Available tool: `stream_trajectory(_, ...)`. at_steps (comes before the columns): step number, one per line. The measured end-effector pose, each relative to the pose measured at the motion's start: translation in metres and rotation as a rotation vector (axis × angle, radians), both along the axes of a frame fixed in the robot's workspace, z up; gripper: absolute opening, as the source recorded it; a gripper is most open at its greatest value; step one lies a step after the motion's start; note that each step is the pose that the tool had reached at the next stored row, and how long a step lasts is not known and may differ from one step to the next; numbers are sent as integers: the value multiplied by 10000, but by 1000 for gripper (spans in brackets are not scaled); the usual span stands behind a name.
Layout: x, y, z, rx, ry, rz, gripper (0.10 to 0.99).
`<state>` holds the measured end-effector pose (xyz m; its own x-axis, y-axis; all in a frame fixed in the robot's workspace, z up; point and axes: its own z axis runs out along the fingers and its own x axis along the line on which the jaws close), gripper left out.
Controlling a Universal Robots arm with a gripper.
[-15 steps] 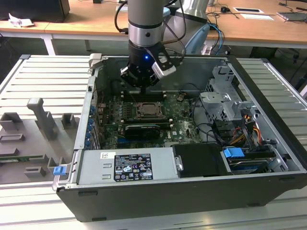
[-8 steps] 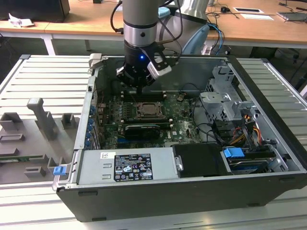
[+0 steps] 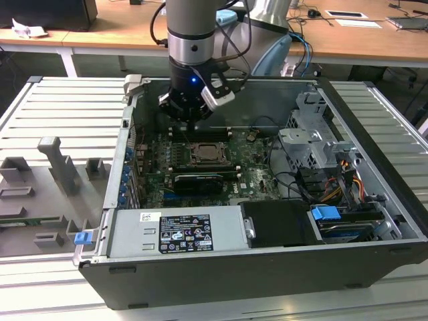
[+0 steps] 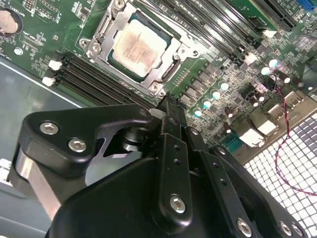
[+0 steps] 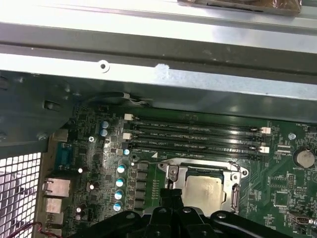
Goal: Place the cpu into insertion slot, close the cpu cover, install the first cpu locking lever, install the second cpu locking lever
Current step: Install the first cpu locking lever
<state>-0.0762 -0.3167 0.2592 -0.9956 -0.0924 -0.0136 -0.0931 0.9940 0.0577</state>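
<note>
The cpu lies flat in the insertion slot, its pale metal face up. The cpu cover is folded down around it as a silver frame, also seen with the cpu in the first wrist view. Thin metal levers run along two sides of the socket; I cannot tell whether they are latched. My gripper hangs just above the board beside the socket, toward the case's back wall. Its black fingers are pressed together with nothing between them, and the gripper tip sits close to one socket corner.
Long black memory slots lie between the socket and the case wall. A power supply spans the case front, and a drive cage with cables stands at the exterior view's right. A red wire runs over the rear grille.
</note>
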Motion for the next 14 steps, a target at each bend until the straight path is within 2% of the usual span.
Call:
stream_trajectory(8, -94, 0, -1, 1, -1, -1, 106)
stream_trajectory(14, -212, 0, -2, 3, -1, 0, 106)
